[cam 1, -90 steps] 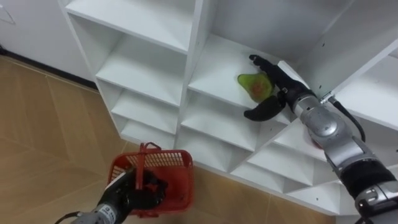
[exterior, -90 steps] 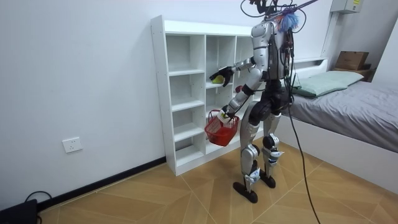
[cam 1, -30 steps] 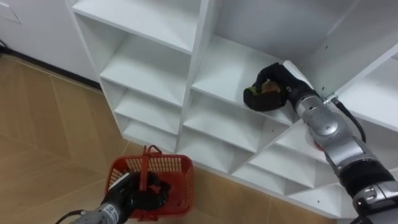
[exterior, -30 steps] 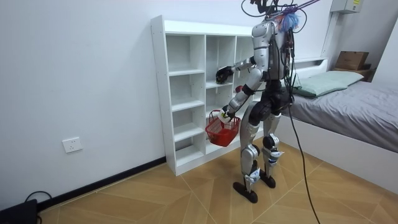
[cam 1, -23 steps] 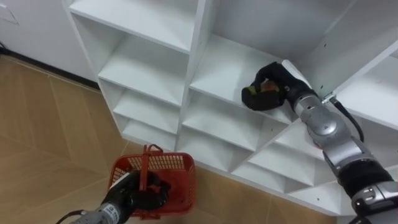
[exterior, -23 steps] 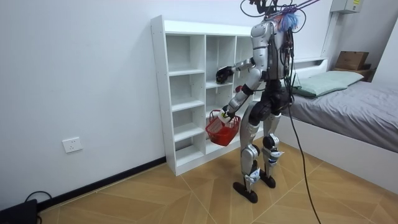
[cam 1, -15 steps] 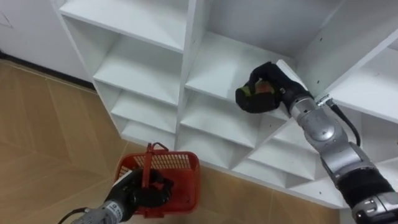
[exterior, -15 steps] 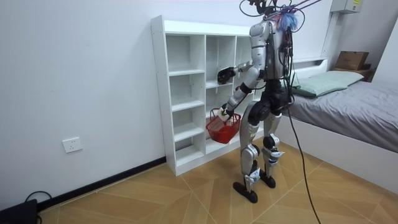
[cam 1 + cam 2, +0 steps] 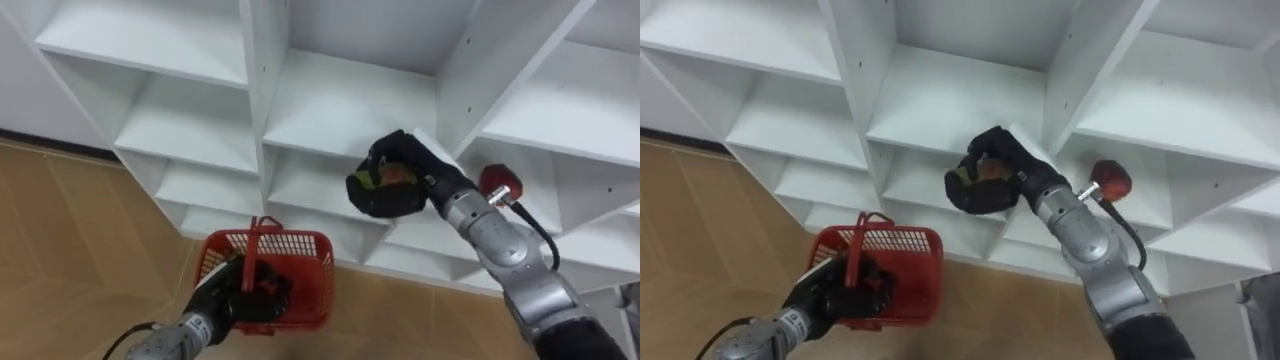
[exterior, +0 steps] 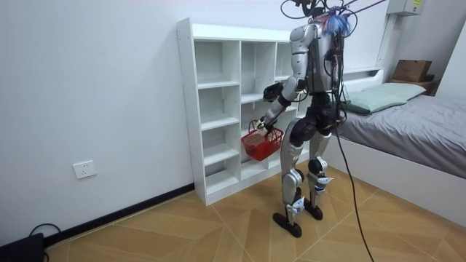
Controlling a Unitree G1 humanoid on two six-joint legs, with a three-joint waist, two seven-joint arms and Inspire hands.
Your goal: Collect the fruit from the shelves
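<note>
One greenish fruit (image 9: pixel 383 177) here, and it's wrapped up in the right hand (image 9: pixel 418 172), fingers curled tight round it. It's being held just in front of the closet (image 9: pixel 250 60), at the edge of a middle shelf, up and to the right of the basket and not in it. One red basket (image 9: pixel 305 262) too, hanging from the left hand (image 9: pixel 247 296), which is closed round the handle. There's also one red round thing (image 9: pixel 497 183) in the compartment to the right; can't tell what it is. The robot's standing right up against the closet.

Compared with three seconds back, that hand was spread open around the fruit while it lay on the shelf. Now it's gripped and pulled out of the compartment. In the room view the basket (image 10: pixel 263 143) sits a bit higher as well.
</note>
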